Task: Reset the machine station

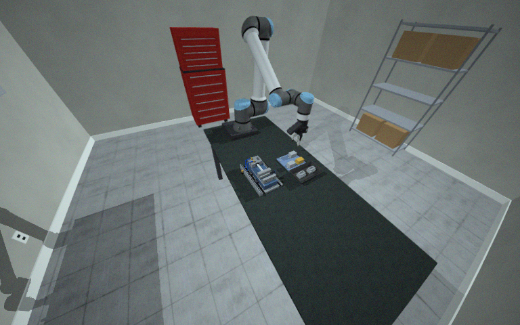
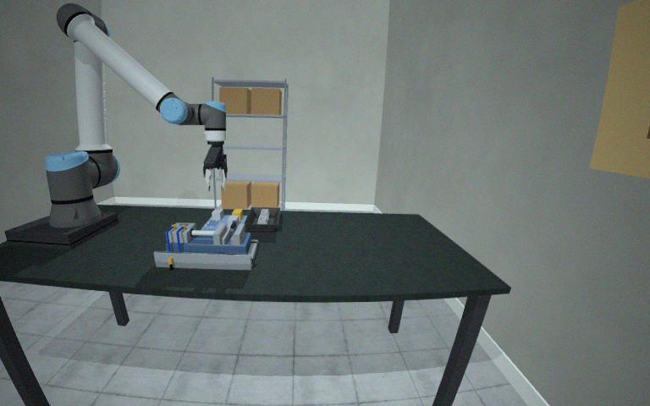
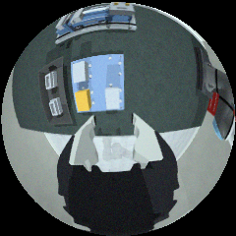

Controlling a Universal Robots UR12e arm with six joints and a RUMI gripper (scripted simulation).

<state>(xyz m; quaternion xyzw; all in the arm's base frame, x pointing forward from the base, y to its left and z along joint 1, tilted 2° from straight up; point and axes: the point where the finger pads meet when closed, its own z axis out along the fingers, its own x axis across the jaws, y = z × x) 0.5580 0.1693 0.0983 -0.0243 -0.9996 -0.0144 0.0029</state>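
My gripper (image 1: pixel 298 138) hangs high above the table's far edge, beside the blue infeed plate (image 1: pixel 291 160). In the wrist view its fingers stand apart with nothing between them. The infeed plate (image 3: pixel 97 83) carries two gray blanks (image 3: pixel 80 72) (image 3: pixel 113 98) and one yellow brass blank (image 3: pixel 83 100), all lying flat. The black outfeed tray (image 3: pixel 53 93) holds two finished parts (image 3: pixel 50 80) (image 3: pixel 55 105). The vise (image 1: pixel 261 174) stands left of the plate. I cannot tell what lies between its jaws.
The robot base (image 1: pixel 241 128) sits at the table's far end. A red tool cabinet (image 1: pixel 201 74) stands behind it, and a shelf with cardboard boxes (image 1: pixel 418 80) stands against the right wall. The vise also shows in the exterior view (image 2: pixel 208 239).
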